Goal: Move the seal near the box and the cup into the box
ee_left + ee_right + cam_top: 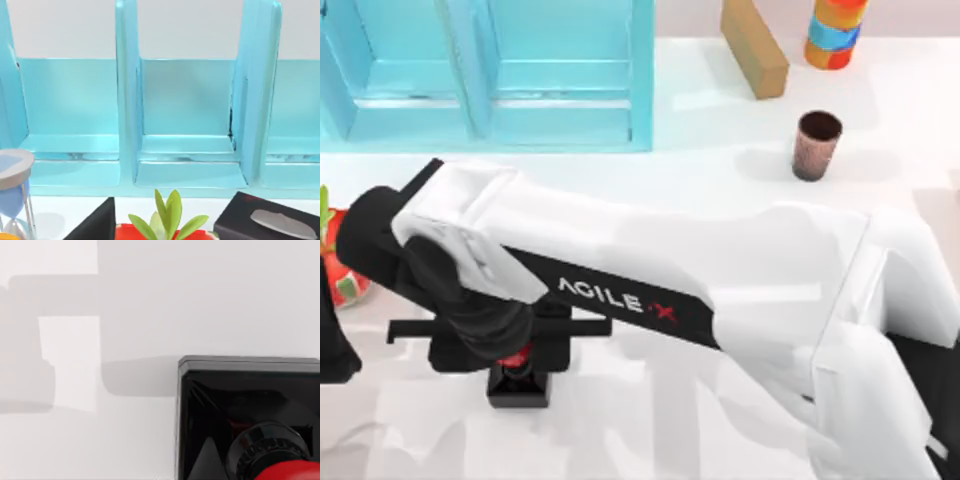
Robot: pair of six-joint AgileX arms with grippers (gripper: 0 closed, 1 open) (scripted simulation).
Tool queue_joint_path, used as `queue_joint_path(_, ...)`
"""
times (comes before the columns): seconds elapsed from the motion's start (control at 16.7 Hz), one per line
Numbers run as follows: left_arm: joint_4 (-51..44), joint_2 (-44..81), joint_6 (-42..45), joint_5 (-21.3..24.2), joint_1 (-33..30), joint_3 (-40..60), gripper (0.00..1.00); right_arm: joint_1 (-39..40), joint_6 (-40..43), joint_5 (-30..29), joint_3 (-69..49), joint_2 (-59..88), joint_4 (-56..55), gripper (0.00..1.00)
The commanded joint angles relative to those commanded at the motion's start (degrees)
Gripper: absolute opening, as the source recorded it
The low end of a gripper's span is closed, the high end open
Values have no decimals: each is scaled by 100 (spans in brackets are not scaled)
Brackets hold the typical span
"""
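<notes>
From above, the right arm reaches across the white table (720, 120) toward its left side, and the right tool (520, 355) sits directly over the seal (518, 385), which stands on the near-left part of the table. The seal's red knob peeks out between the dark fingers, so the tool looks to be set around it, though I cannot tell whether the fingers have actually closed on it. The cup (816, 145) stands upright, well apart, toward the far right, with a wooden block (755, 45) and a striped cylinder (835, 30) beyond it. The box (490, 70), pale blue with dividers, lies along the far left edge.

The left wrist view looks into the box's compartments (187, 115), with a small green plant (167, 217), a black tissue box (272, 222) and an hourglass (15, 195) in the foreground; the left arm seems parked at the left side of the table.

The right wrist view shows the seal's black square base (240, 390) flat on the table, with the glossy red knob (285, 471) rising from it.

I would judge the seal light and rigid; the glossy knob may be slippery, so taking it at the neck under the knob looks surest. The cup looks stiff and light, best held across its wall near the rim. The table is smooth and bare around the seal, leaving room for a lift toward the box.
</notes>
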State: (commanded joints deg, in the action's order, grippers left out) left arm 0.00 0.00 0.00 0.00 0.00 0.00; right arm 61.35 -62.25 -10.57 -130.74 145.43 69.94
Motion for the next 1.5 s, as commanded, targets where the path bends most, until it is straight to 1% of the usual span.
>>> queue_joint_path(0.3,0,0,0,0,0,0,100,-74,100,13,344,-267,78,0)
queue_joint_path(0.9,0,0,0,0,0,0,100,-532,577,86,1893,-2408,259,0)
queue_joint_path(1.02,0,0,0,0,0,0,100,-592,640,94,2110,-2568,324,0)
queue_joint_path(1.38,0,0,0,0,0,0,100,-579,647,93,2144,-2577,329,0)
queue_joint_path(1.5,0,0,0,0,0,0,100,-696,771,112,2337,-2769,326,0)
